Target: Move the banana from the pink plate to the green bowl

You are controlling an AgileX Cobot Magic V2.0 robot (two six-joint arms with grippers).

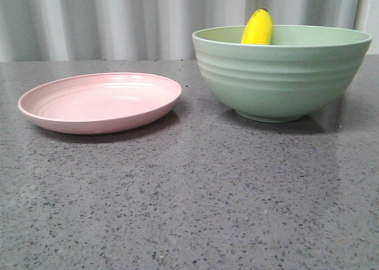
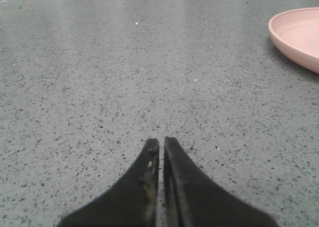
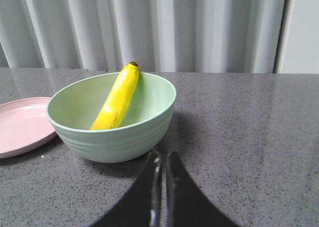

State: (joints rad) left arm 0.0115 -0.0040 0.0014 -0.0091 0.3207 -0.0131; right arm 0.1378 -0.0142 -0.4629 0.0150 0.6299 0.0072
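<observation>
The yellow banana (image 1: pixel 258 27) leans inside the green bowl (image 1: pixel 278 74) at the right of the front view, its dark tip above the rim. The right wrist view shows the banana (image 3: pixel 117 98) resting against the wall of the bowl (image 3: pixel 114 132). The pink plate (image 1: pixel 100 101) sits empty to the left of the bowl; its edge shows in the left wrist view (image 2: pixel 299 38) and the right wrist view (image 3: pixel 20 125). My left gripper (image 2: pixel 161 141) is shut and empty over bare table. My right gripper (image 3: pixel 163 153) is shut and empty, close to the bowl's side. Neither gripper shows in the front view.
The grey speckled table (image 1: pixel 189 211) runs under everything. A pleated white curtain (image 1: pixel 118 15) hangs behind the table's far edge.
</observation>
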